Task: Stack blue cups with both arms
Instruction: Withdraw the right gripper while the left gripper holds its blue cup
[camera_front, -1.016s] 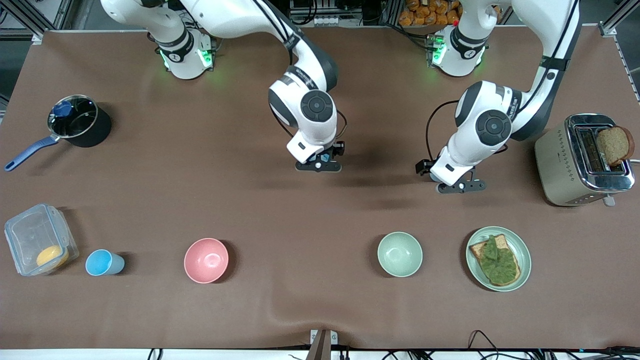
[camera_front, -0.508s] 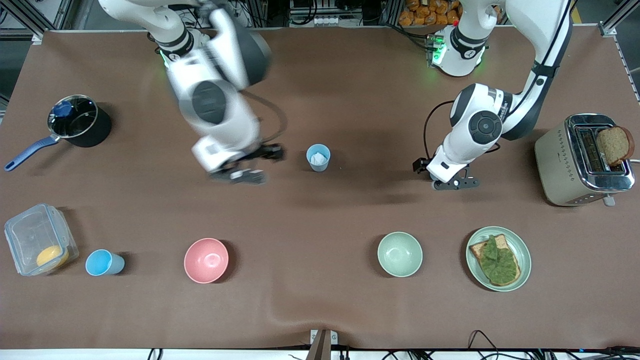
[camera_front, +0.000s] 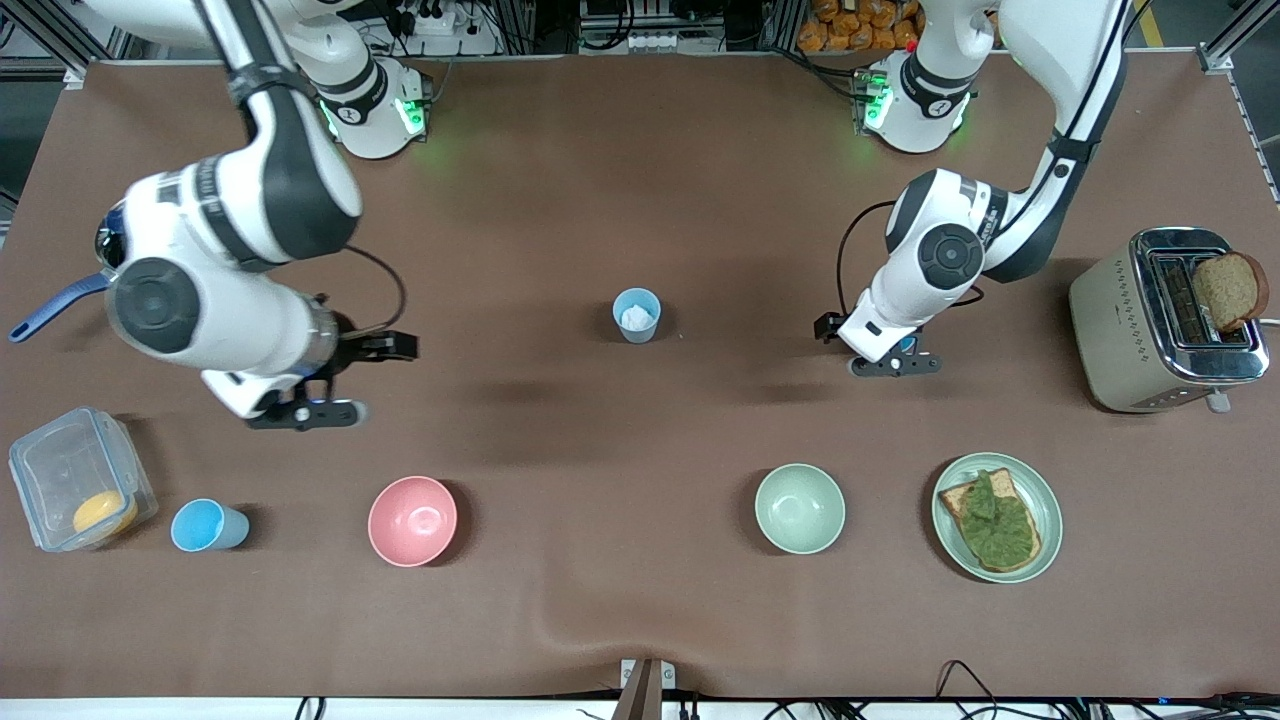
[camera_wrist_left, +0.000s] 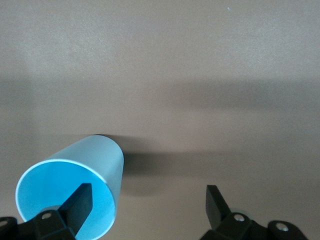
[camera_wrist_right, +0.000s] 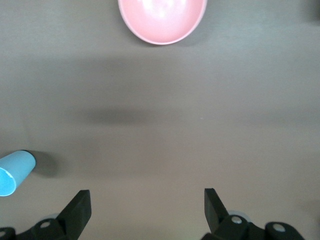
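The fingers (camera_wrist_right: 80, 206) of the right gripper (camera_wrist_right: 146, 200) were spread wide with nothing between them, evidently freed for a fresh pick. The gripper was hung over bare table above the lone blue cup (camera_front: 208, 525), which stood low in the front view between the clear food container (camera_front: 75, 478) and the pink bowl (camera_front: 412, 520).

The fingers (camera_wrist_left: 82, 199) of the left gripper (camera_wrist_left: 147, 192) were likewise held wide. One fingertip was seen across the mouth of a hidden blue cup (camera_wrist_left: 70, 192); contact could not be told. That cup was masked by the left arm in the front view, which suggests a waiting grasp.

The middle blue cup (camera_front: 636, 315), with something white inside, stood at the centre of the frame, probably as the stack's base.

Compared with a second earlier, the middle blue cup had been uncovered and the right gripper swung away toward its own end of the table. The left gripper was hardly shifted.
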